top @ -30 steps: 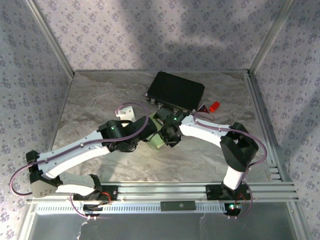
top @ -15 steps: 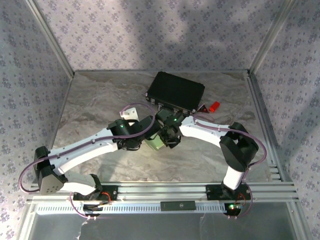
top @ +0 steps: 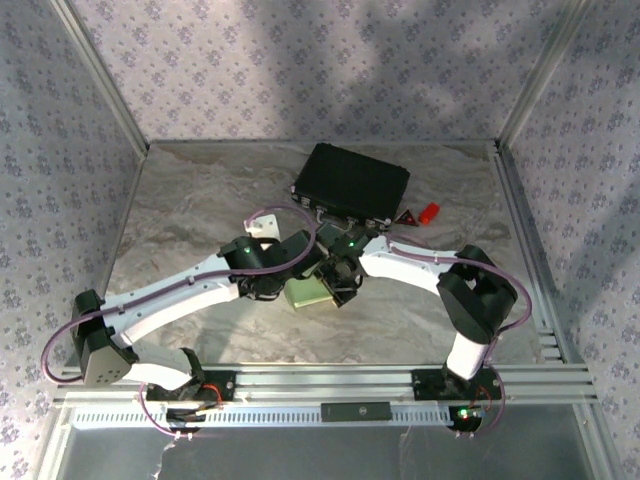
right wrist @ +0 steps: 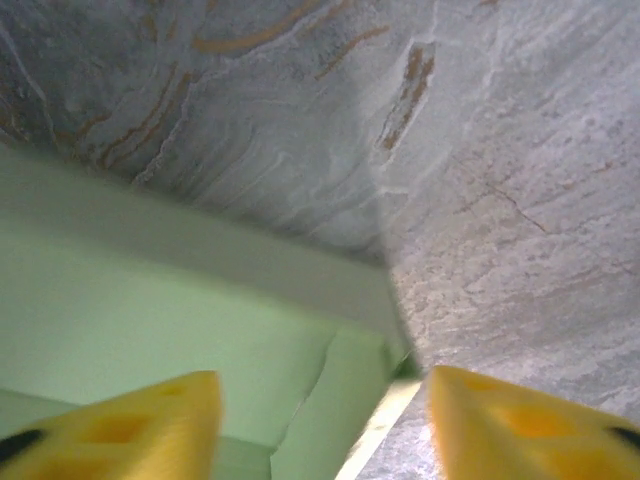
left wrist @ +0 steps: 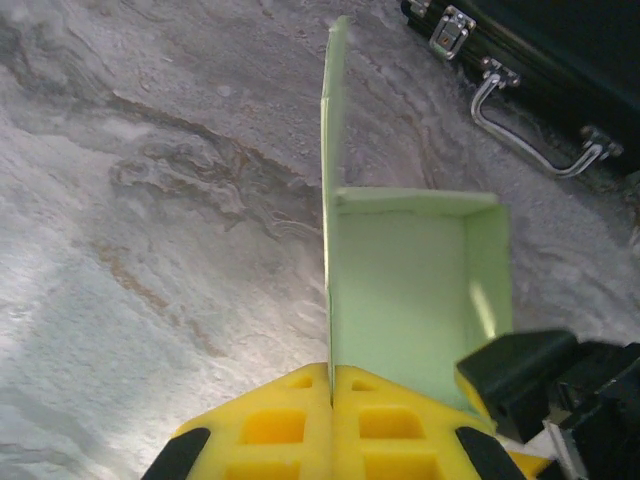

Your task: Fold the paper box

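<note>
The paper box (top: 306, 292) is pale green card, half formed, lying on the table between the two arms. In the left wrist view its open tray (left wrist: 410, 300) has one long wall standing edge-on, and my left gripper (left wrist: 331, 385) is shut on the near end of that wall. My right gripper (right wrist: 320, 420) stands open over a corner of the box (right wrist: 180, 320), one yellow fingertip (right wrist: 150, 425) above the box floor and the other outside its wall. The right gripper's black and yellow finger (left wrist: 510, 375) shows at the box's near right corner. From above, both grippers (top: 290, 275) (top: 338, 283) meet at the box.
A black hard case (top: 352, 182) with metal latches and a handle (left wrist: 520, 145) lies just behind the box. A small red object (top: 428, 212) sits to the case's right. Patterned walls enclose the marbled table (top: 190, 200) on three sides.
My left gripper has closed on the box's upright wall. My right gripper has opened and let go. The box now lies a little further toward the near left.
</note>
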You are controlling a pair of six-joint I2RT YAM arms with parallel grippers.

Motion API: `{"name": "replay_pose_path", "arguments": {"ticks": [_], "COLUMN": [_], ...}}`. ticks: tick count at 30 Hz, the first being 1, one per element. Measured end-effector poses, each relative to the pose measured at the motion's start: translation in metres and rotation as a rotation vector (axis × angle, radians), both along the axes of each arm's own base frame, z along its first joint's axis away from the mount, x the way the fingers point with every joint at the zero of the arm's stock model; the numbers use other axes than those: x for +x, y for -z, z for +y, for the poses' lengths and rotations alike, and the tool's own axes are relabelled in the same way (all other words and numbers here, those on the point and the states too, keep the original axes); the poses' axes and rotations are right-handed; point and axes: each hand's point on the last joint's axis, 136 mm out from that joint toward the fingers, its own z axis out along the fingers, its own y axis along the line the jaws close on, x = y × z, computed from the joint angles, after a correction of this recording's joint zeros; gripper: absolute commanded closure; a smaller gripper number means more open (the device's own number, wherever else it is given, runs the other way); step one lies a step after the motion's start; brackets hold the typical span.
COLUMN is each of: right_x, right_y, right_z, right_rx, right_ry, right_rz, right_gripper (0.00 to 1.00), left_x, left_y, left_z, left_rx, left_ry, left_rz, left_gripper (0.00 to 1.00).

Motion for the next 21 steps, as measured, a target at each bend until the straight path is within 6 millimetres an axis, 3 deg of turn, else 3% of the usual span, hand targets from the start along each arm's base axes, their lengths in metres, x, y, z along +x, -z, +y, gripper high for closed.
{"name": "replay_pose_path", "arguments": {"ticks": [6,10,16,19,21], "right_x": [0.0,0.005,0.026,0.046,0.06], "right_y": [-0.03,-0.066,-0.118,-0.126,-0.124], "right_z": [0.001,-0.005,-0.048,-0.074,-0.083], "right_rx": [0.054,0.095,0.097,0.05,0.021], "right_ry": [-0.02,-0.017,-0.03,-0.103,-0.211], "right_rz": [-0.074,-0.183,-0.457,-0.607,-0.695], "right_gripper": [0.21,0.21,0.26,0.26,0.34], "left_x": [0.006,0.008,0.014,0.015,0.013], "left_y": [-0.009,-0.012,-0.017,-0.022,-0.027], "left_z": [-0.003,-0.001,-0.006,-0.006,-0.006], "left_rx": [0.08,0.146,0.208,0.219,0.221], "left_ry": [0.053,0.12,0.308,0.422,0.511], "left_rz": [0.011,0.016,0.015,0.017,0.013], "left_gripper": [1.0,1.0,1.0,1.0,1.0]}}
